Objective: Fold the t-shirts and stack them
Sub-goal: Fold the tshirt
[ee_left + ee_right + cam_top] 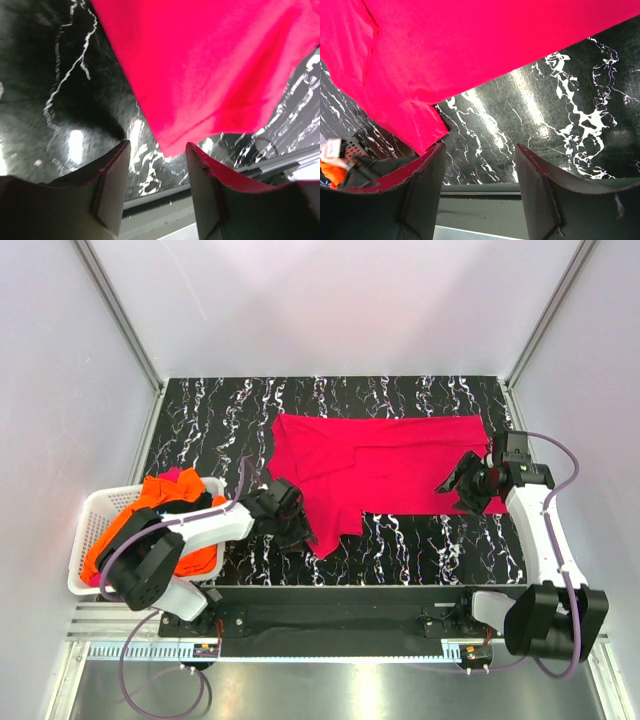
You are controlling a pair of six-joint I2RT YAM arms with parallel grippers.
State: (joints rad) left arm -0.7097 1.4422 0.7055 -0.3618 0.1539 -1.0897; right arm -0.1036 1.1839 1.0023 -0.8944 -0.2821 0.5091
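Observation:
A magenta-red t-shirt (390,465) lies spread on the black marbled table, with one flap reaching toward the near edge. My left gripper (300,533) is open and empty at that flap's near corner. In the left wrist view the shirt corner (200,75) hangs just beyond the gripper (158,146). My right gripper (450,485) is open and empty over the shirt's right near edge. In the right wrist view the shirt (445,50) lies beyond the gripper (480,147), with bare table between the fingers. Orange (160,492), pink (186,474) and dark shirts sit in the basket.
A white slatted basket (92,510) stands at the table's left near corner, under the left arm. Grey walls with metal rails enclose the table on three sides. A black bar and rail (340,600) run along the near edge.

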